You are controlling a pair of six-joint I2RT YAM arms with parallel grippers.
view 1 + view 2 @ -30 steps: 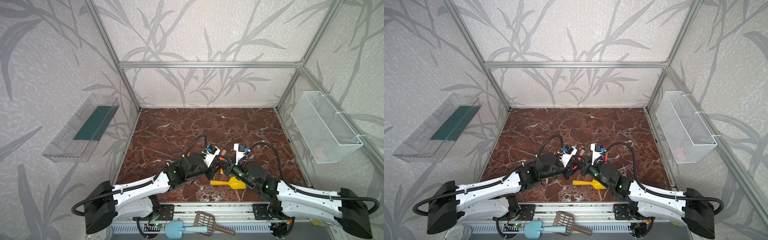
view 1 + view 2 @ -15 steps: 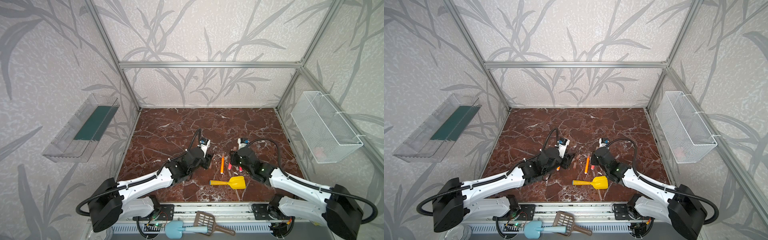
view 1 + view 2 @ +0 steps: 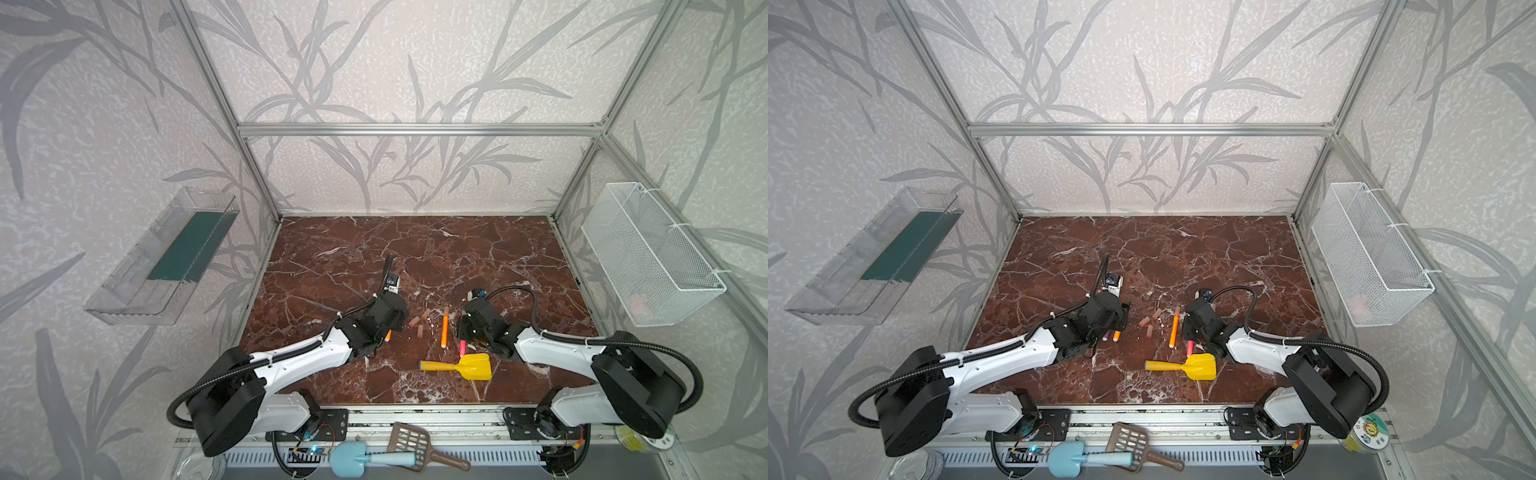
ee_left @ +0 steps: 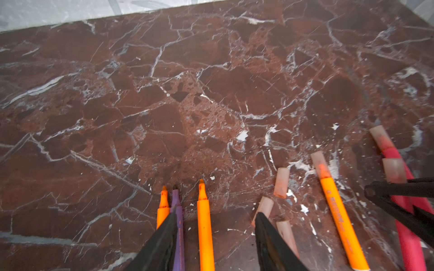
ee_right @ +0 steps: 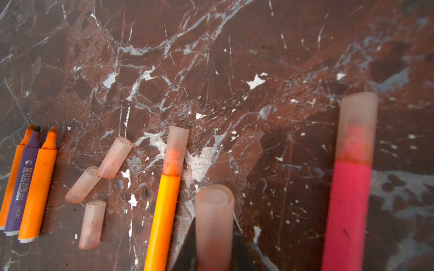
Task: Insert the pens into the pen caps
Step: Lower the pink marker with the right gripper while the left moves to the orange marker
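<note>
My left gripper point(image 4: 216, 214) is open and low over the floor, its fingers either side of an uncapped orange pen point(image 4: 205, 230). A purple pen point(image 4: 177, 211) and another orange pen point(image 4: 162, 208) lie against its outer finger. My right gripper point(image 5: 215, 227) is shut on a pen cap point(image 5: 215, 206); whether a pen sits in it I cannot tell. Between the arms lie three loose pen caps point(image 5: 115, 157) point(image 5: 83, 184) point(image 5: 91, 224) and a capped orange pen point(image 3: 444, 328); a capped red-pink pen point(image 5: 350, 199) lies to the right of my right gripper's fingers.
A yellow toy shovel point(image 3: 465, 367) lies on the marble floor point(image 3: 415, 249) just in front of the pens. A wire basket point(image 3: 652, 257) hangs on the right wall and a clear tray point(image 3: 162, 257) on the left wall. Two scoops point(image 3: 374, 457) rest on the front rail.
The two grippers, close together over the middle a second ago, have drawn apart. The left one has moved over the uncapped pens and opened wider. The right one stays shut.
</note>
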